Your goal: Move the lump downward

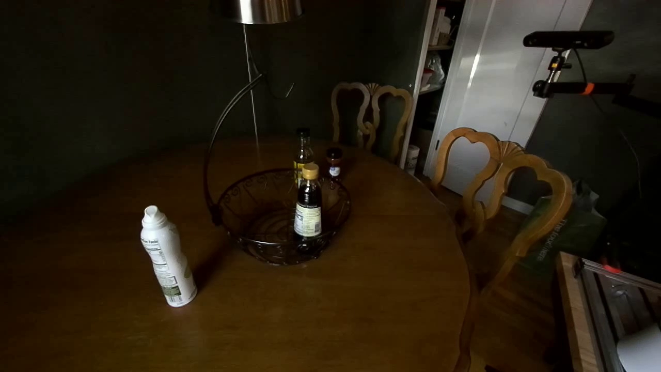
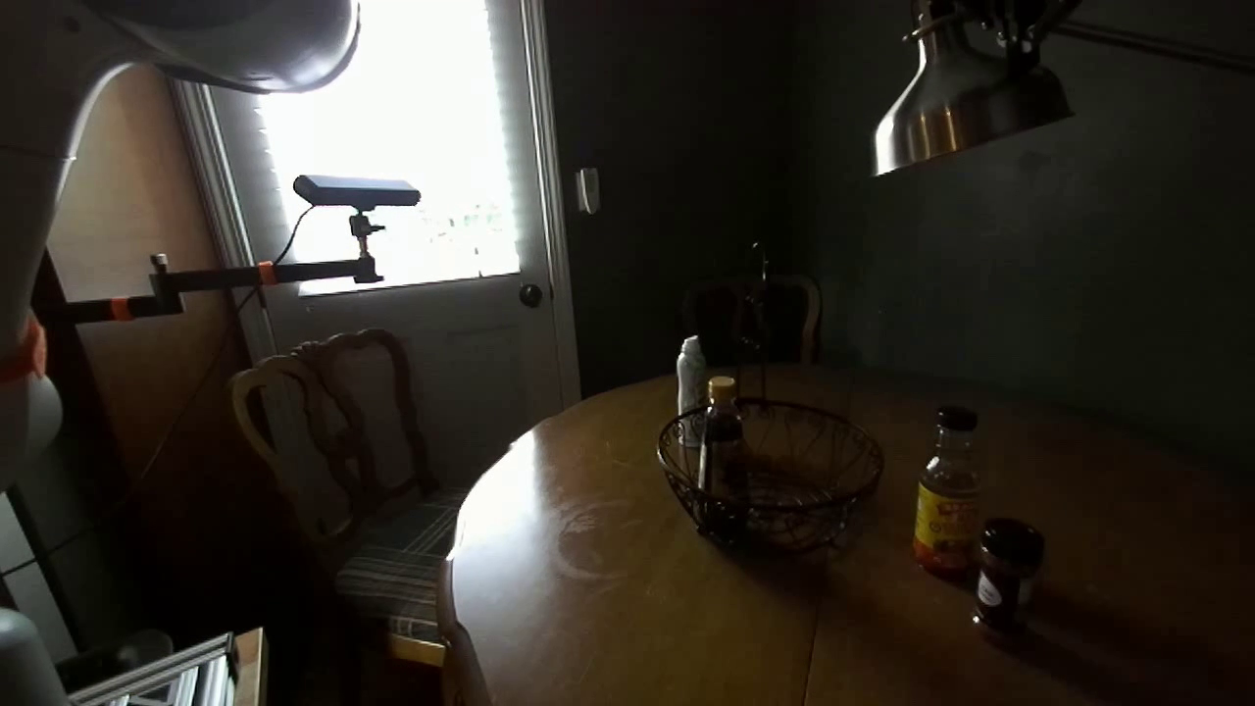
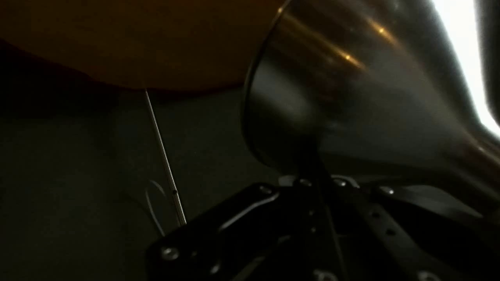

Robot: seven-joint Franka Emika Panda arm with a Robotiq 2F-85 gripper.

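The lump is a lamp with a shiny silver metal shade. Its lower part shows at the top edge in an exterior view (image 1: 268, 11). In an exterior view the whole shade (image 2: 971, 108) hangs tilted above the table, at the upper right. In the wrist view the shade (image 3: 371, 101) fills the upper right. My dark gripper (image 3: 314, 168) has its fingers drawn together against or just beside the shade; the picture is too dark to tell contact. I see nothing between the fingers. The gripper (image 2: 1023, 47) also shows at the top of the shade in an exterior view.
Below the lamp, a wooden table (image 1: 372, 310) bears a dark wire basket (image 1: 279, 258) with an arched handle and a dark bottle (image 1: 308, 217). A white bottle (image 1: 168, 258), a yellow-labelled bottle (image 2: 946, 510) and a small jar (image 2: 1008, 574) stand around it. Chairs (image 1: 496, 155) surround the table.
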